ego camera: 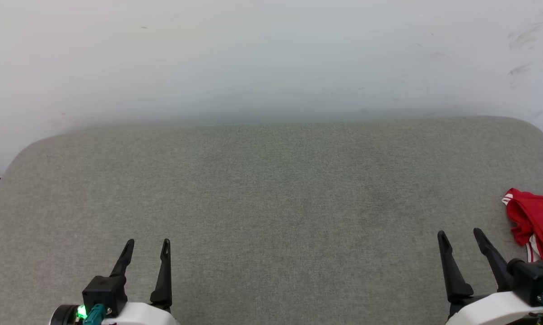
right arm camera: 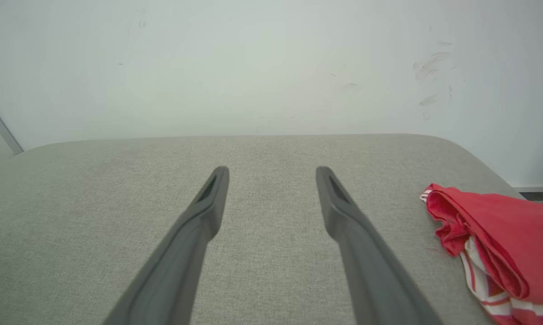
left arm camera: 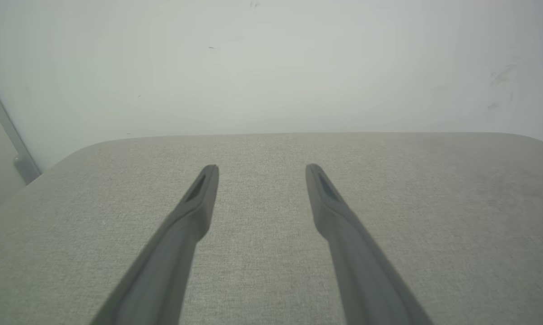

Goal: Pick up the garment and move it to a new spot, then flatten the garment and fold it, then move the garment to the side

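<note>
The garment (ego camera: 535, 221) is bright red, with a trim of white and red stripes along one edge. The padded surface (ego camera: 271, 203) is pale grey-beige cloth with a fine woven fleck. The wall (ego camera: 271, 58) is off-white, marked with faint grey scuffs (ego camera: 522, 38). My left gripper (ego camera: 148, 242) and my right gripper (ego camera: 459, 232) are black on glossy white shells (ego camera: 140, 316), each with a teal plug (ego camera: 95, 313); a small green light (ego camera: 81, 311) glows beside the left plug

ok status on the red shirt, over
Left gripper open, empty. Right gripper open, empty. Garment bunched far right, untouched. Nothing between it and that gripper.
</note>
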Tool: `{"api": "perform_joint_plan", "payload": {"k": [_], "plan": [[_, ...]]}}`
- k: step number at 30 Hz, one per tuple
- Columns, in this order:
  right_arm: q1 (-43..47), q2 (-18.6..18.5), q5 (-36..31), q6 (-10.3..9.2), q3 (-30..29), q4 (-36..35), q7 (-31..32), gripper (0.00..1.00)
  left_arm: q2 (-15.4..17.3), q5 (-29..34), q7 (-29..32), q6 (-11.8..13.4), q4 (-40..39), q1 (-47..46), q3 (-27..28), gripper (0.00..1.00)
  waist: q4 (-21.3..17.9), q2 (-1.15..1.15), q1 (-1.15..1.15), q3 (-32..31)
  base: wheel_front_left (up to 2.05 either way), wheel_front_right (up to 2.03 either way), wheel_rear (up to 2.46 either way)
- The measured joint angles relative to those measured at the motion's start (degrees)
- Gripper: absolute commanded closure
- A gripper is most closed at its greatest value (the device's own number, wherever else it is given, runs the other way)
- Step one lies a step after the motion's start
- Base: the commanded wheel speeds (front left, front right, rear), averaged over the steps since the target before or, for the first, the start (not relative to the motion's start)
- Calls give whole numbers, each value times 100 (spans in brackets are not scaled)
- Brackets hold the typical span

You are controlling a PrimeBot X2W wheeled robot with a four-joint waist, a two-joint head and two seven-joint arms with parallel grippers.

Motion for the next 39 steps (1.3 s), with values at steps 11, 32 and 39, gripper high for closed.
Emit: {"api": "perform_joint_plan", "payload": {"k": [11,32,39], "plan": [[42,5,514,0,-2,344,47,100,-118,-490,193,-100,274,107,57,100,14,0,0,7,0,0,0],[-259,8,2642,-1,-77,760,211,100,-318,-2444,705,-366,337,-108,433,100,34,0,0,54,0,0,0],[-382,9,3260,-1,-102,889,260,100,-366,-3008,857,-430,359,-165,532,100,41,0,0,69,0,0,0]]}}
